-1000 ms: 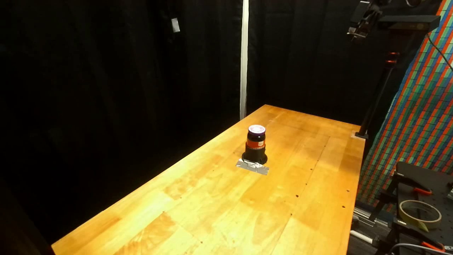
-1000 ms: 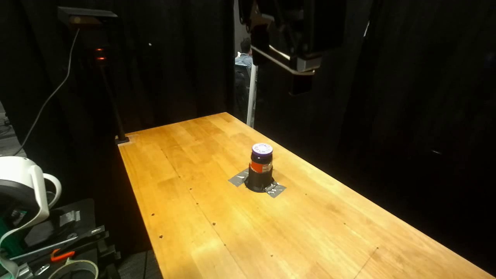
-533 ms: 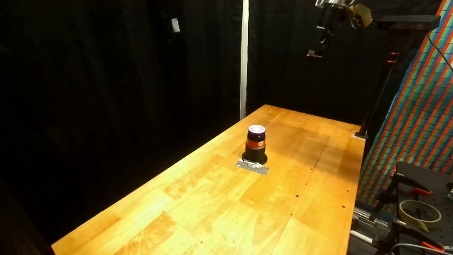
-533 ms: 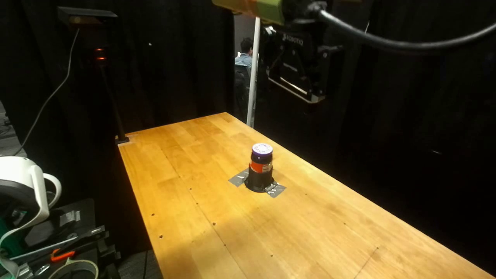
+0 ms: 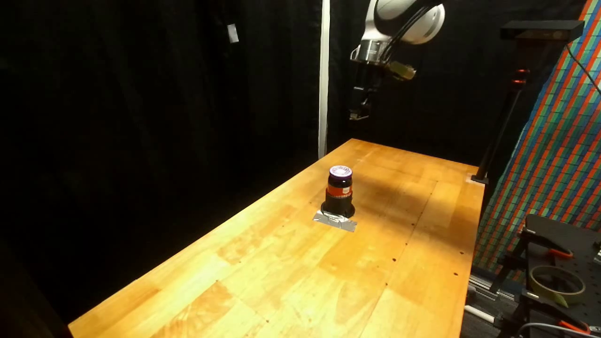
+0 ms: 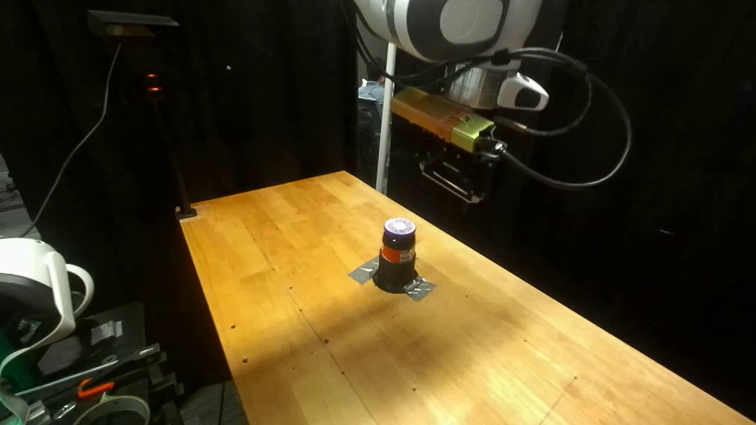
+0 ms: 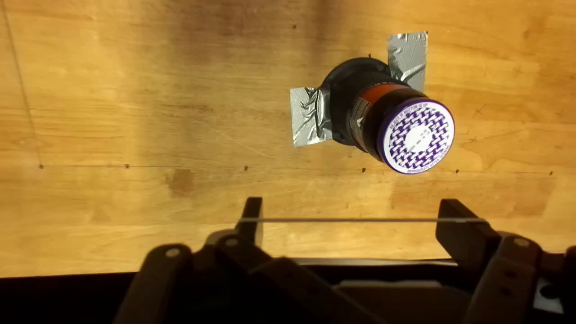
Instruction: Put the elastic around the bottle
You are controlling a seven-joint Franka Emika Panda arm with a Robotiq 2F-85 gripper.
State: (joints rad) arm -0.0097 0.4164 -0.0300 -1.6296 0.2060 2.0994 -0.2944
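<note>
The bottle (image 5: 340, 182) is small and dark with an orange-red label and a purple-and-white lid. It stands upright in a black holder on the table, in both exterior views (image 6: 399, 252) and the wrist view (image 7: 418, 137). My gripper (image 7: 351, 209) is open, its fingers (image 7: 463, 231) wide apart. The elastic (image 7: 348, 220) is a thin pale band stretched across both fingers; it also shows in an exterior view (image 6: 447, 187). The gripper hangs above the table, higher than the bottle and to one side of it. The elastic does not touch the bottle.
Silver tape (image 7: 310, 117) fixes the black holder (image 6: 394, 276) to the wooden table (image 5: 263, 281). A dark stand (image 6: 171, 141) rises at the table's far corner. A side bench holds a tape roll (image 5: 557, 284) and a white appliance (image 6: 35, 271).
The arm has come down with the elastic still stretched on its fingers. In an exterior view it has moved left from the upper right, nearer the bottle. The bottle has not moved.
</note>
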